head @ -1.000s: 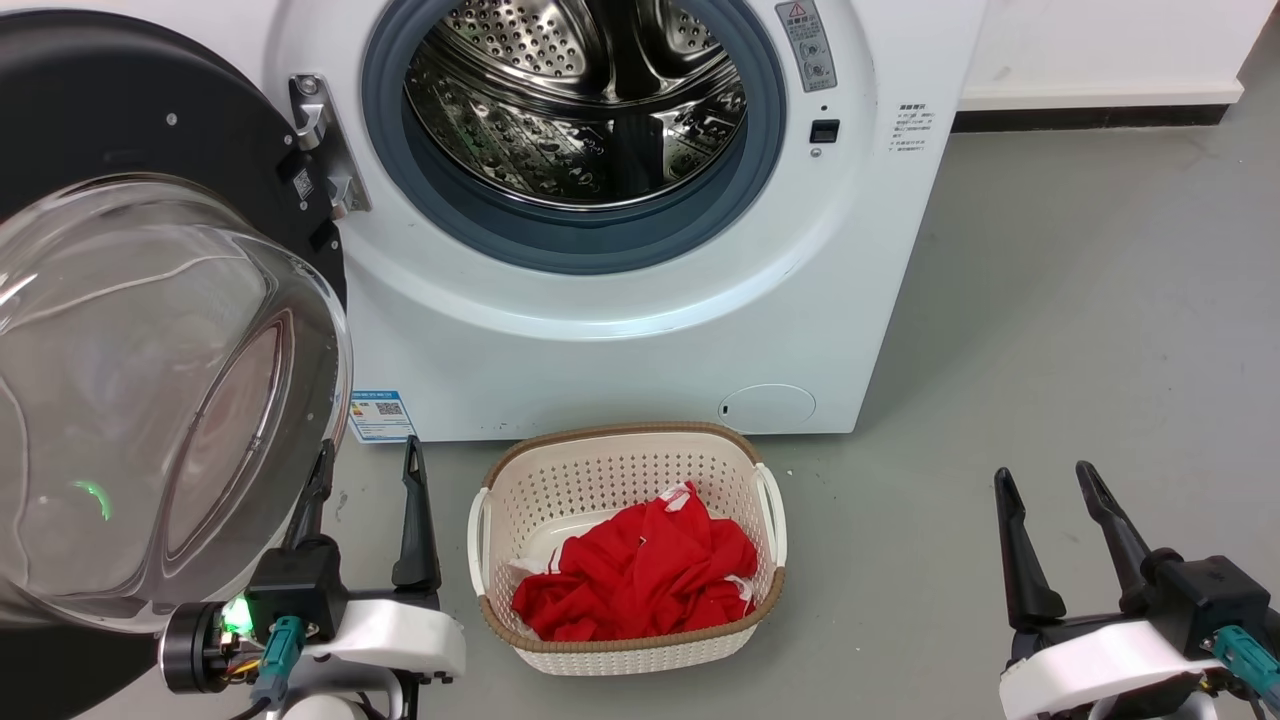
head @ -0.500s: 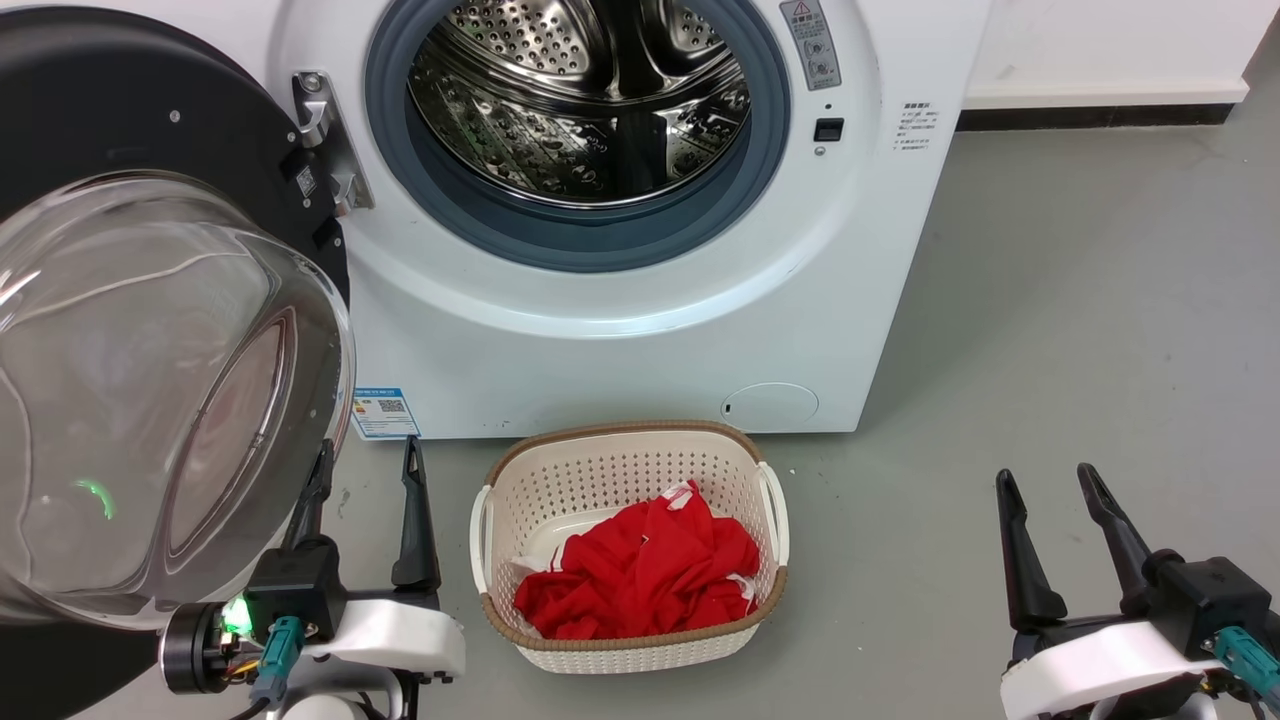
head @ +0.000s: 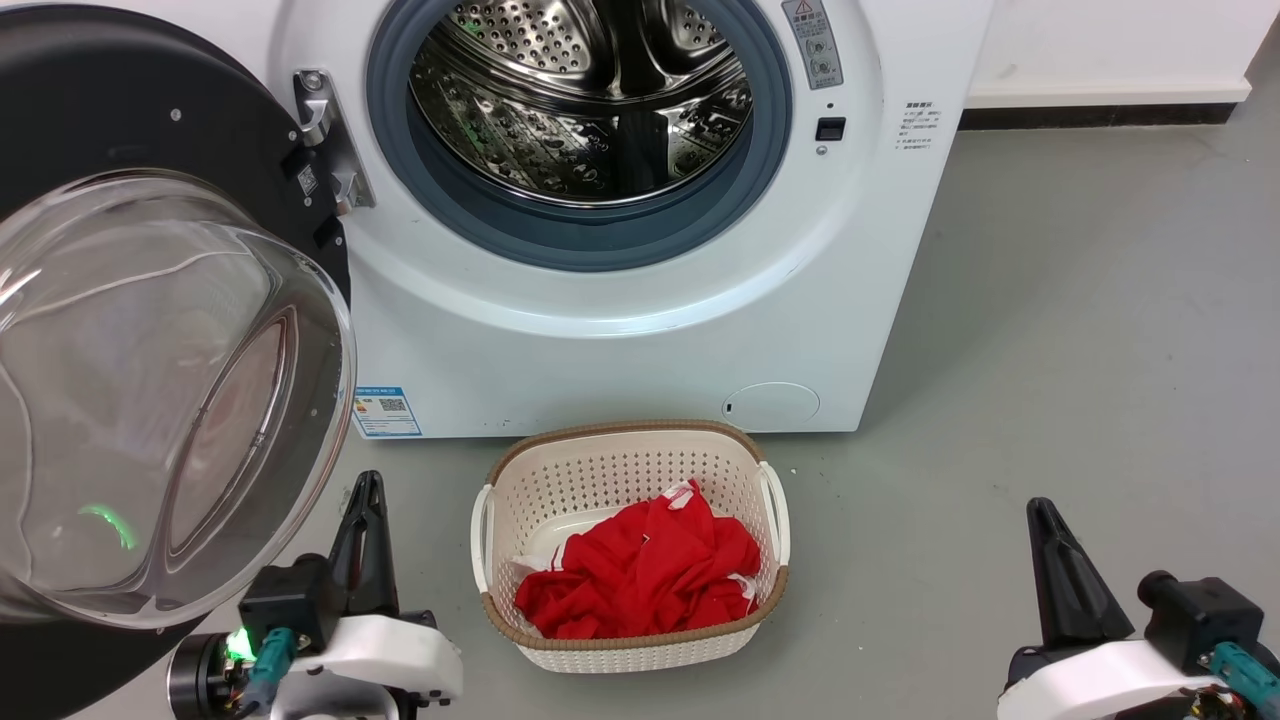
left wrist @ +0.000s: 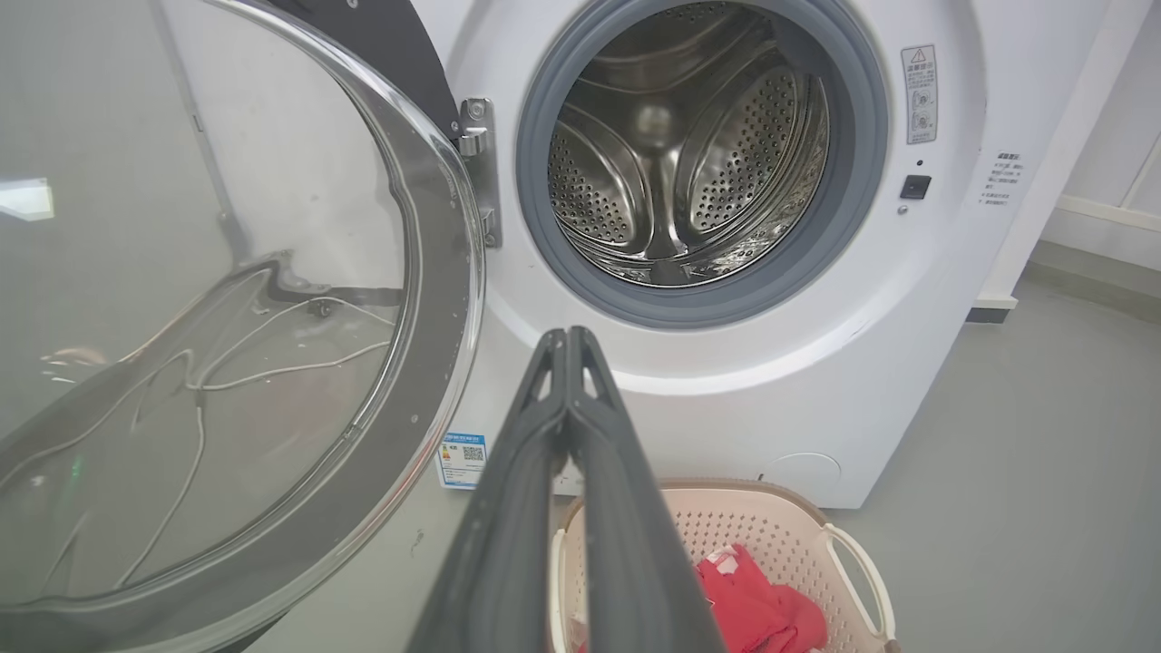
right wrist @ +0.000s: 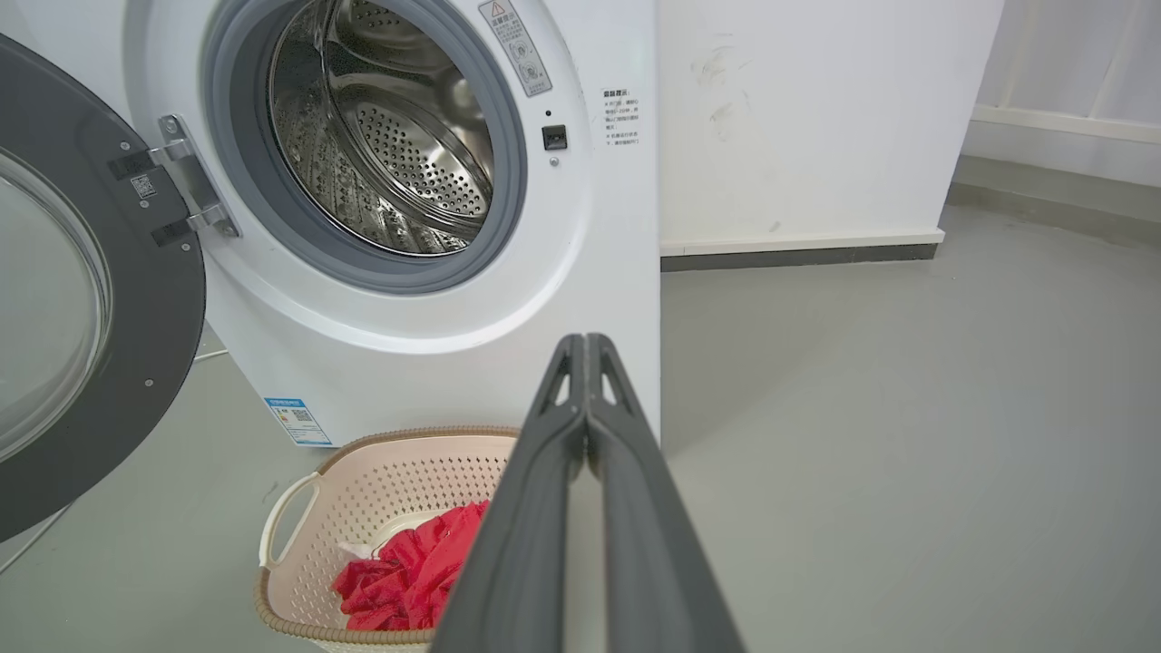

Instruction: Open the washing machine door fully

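Large round glossy black washing machine door (head: pixel 150 380) with bulging clear glass bowl: swung wide at left on metal hinge (head: pixel 325 140), bowl facing you. Big white front-loading washing machine (head: pixel 620 350): far centre, perforated steel drum (head: pixel 580 90) exposed inside grey rubber seal.

Your left jaws: clenched on nothing, dark fingers (left wrist: pixel 508 508) pressed together, near left, just right of door's lower rim. Your right jaws: clenched on nothing, fingers (right wrist: pixel 535 508) together, near right over grey floor (head: pixel 1050 300).

Cream perforated plastic basket (head: pixel 620 470) on floor before machine, crumpled red cloth (head: pixel 640 575) inside.

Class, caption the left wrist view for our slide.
Shut left gripper faces the washing machine, door wide open, laundry basket below.
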You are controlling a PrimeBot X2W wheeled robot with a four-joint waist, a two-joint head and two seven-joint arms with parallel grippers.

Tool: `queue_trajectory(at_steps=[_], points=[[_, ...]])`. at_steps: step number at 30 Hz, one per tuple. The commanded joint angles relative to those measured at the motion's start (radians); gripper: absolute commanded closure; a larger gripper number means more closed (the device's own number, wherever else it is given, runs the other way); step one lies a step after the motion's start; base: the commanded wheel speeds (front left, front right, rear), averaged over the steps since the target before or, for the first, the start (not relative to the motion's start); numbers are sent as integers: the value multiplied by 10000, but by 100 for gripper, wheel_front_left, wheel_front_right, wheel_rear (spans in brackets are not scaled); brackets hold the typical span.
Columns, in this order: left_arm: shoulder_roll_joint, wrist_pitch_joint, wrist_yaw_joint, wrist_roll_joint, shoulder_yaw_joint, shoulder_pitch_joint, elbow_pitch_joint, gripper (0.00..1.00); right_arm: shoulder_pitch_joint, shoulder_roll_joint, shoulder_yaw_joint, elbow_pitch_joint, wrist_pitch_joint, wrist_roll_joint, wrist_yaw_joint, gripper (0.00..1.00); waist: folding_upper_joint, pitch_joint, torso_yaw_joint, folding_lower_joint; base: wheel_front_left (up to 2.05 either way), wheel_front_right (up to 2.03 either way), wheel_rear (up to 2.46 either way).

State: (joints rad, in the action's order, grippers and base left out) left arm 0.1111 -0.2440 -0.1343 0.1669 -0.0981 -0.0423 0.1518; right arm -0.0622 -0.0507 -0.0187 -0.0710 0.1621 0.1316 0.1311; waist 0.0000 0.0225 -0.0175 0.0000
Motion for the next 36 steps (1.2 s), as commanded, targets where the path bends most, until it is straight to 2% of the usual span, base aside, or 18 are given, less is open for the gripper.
queue_trajectory(at_steps=[1, 18, 36], points=[[-11, 78, 69, 361, 101, -201, -106, 100, 148, -13, 0, 136, -37, 401, 0, 100, 0, -2, 3, 0, 0, 0, 0], [-141, 847, 653, 3535, 541, -303, 88, 100, 546, -152, -61, -297, -533, 3799, -1, 100, 0, -29, 26, 0, 0, 0, 0], [-257, 1532, 1160, 6273, 939, -429, 286, 100, 843, -217, -157, -646, -989, 6662, -2, 100, 0, -57, 52, 0, 0, 0, 0]])
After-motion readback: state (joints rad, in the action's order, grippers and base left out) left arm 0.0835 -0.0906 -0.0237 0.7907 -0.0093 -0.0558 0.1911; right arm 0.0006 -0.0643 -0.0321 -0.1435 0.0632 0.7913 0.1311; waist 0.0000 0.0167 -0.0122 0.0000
